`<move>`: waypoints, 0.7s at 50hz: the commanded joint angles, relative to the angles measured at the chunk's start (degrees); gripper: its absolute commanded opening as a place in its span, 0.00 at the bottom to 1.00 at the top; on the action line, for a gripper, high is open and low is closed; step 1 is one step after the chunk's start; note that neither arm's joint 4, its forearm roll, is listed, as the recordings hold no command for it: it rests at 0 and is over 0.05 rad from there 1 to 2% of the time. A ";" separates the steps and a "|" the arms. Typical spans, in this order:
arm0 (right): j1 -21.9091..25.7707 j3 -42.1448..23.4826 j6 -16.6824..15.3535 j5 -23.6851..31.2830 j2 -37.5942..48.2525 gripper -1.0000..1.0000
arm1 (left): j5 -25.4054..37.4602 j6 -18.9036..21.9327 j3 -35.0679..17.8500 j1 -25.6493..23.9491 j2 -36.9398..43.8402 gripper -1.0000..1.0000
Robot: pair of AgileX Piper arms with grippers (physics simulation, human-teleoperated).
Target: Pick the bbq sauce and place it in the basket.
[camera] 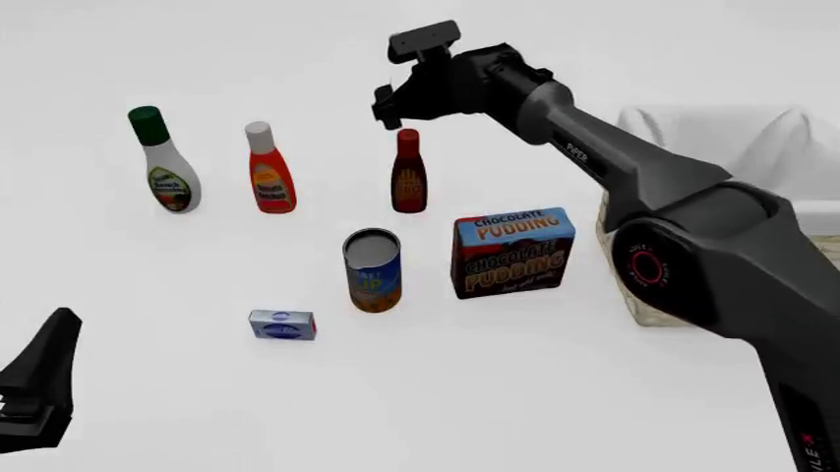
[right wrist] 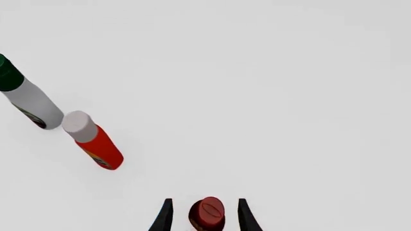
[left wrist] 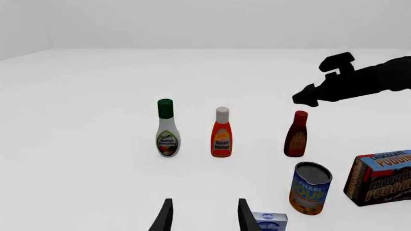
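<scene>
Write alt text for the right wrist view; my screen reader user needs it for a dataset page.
Seen from above, the right end effector hangs open over the upright bbq sauce, one finger on each side of its red cap, not visibly touching. Farther off on the white table stand an orange-red bottle and a white bottle with a green cap.

Bbq sauce (camera: 408, 177): dark reddish-brown, red cap, orange-yellow label. Left of it: orange-red bottle (camera: 270, 173), white cap; white bottle (camera: 167, 167), green cap. Can (camera: 373, 270): blue-orange. Pudding box (camera: 513, 251): blue and brown.
</scene>
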 commanded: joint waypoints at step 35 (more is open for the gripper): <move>-0.28 -2.72 1.55 -0.47 6.95 1.00 | 0.00 0.00 0.00 0.00 0.00 1.00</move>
